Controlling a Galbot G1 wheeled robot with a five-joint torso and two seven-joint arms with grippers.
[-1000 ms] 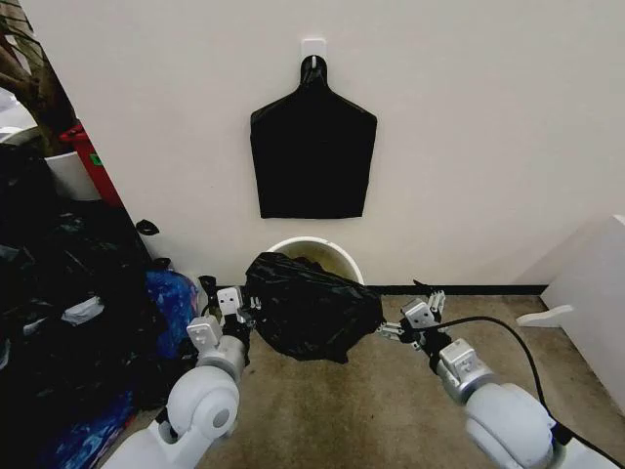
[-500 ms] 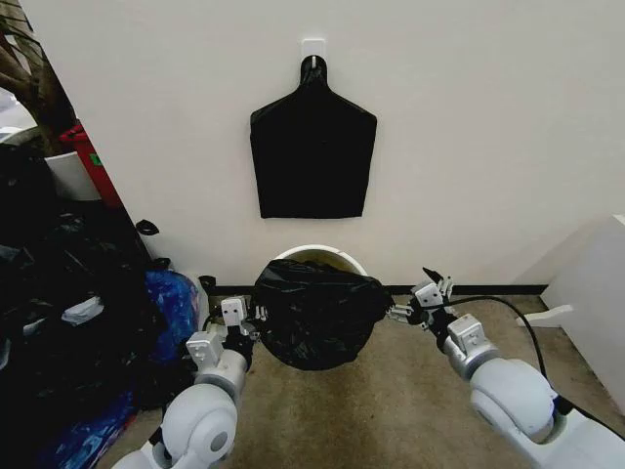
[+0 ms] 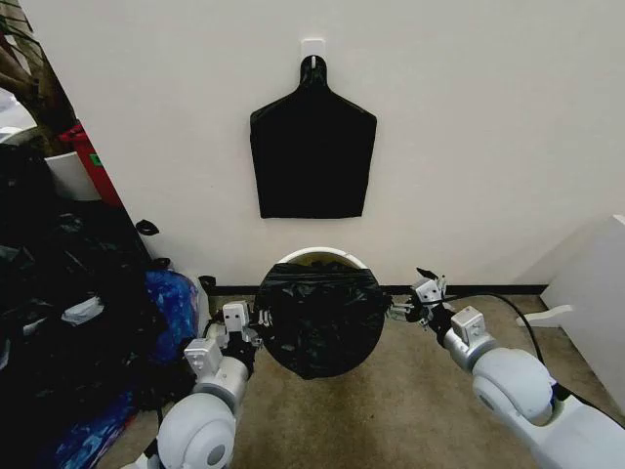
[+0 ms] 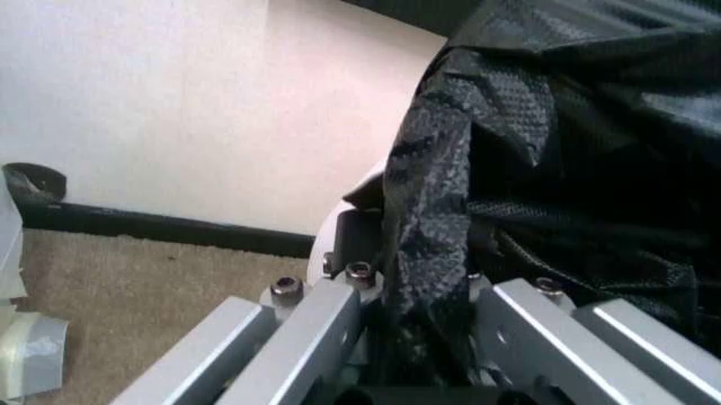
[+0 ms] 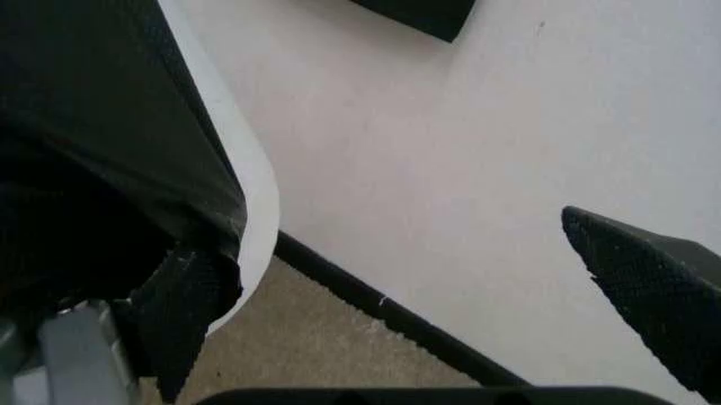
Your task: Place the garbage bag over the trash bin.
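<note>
Now garbage bag (image 3: 318, 318) stretched between clamped left gripper (image 3: 252, 318) and open right gripper (image 3: 402, 311).

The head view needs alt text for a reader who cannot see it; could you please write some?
The left end effector holds a black garbage bag stretched between it and the open right one in front of a white trash bin by the wall. A flat black bundle hangs above.
</note>
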